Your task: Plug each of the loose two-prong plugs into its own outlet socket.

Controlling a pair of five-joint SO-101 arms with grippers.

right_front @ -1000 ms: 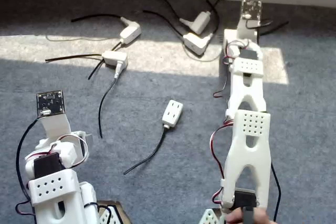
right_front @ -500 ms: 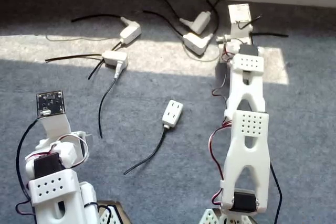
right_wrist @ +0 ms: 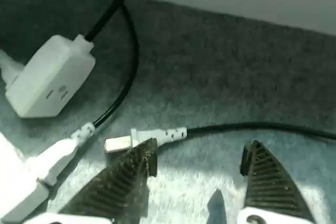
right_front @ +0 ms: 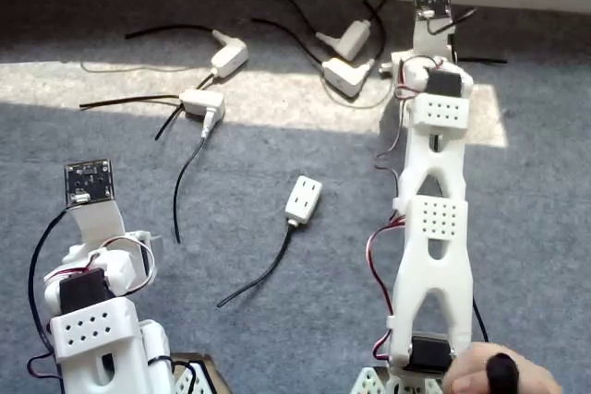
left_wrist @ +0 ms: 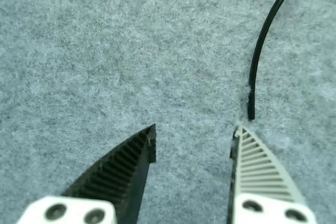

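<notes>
Since the right end effector [right_wrist: 202, 156] sits spread over the two-prong plug [right_wrist: 157, 136] with nothing pinched, the main risk is a bad grab. The plug lies flat on the grey surface [right_wrist: 236, 77], just beyond the fingertips and close to the dark finger, not centred in the gap. Closing from here would likely catch the thin black cord [right_wrist: 252, 127] instead of the plug body, or the dark finger would nudge the plug sideways.

The body is small and slim, so expect twist in the grip, and then the prongs won't line up with the slots. The nearest outlet socket [right_wrist: 50, 80] lies loose on the surface, so an insertion push could just slide it away unless braced. A second black cable [right_wrist: 135, 61] curls between socket and plug: snag risk.

The left end effector [left_wrist: 195, 129] is also spread and holding nothing, over bare surface beside a loose cord end [left_wrist: 251, 111]. It is well apart from the sockets, so it gives no bracing help as it stands.
</notes>
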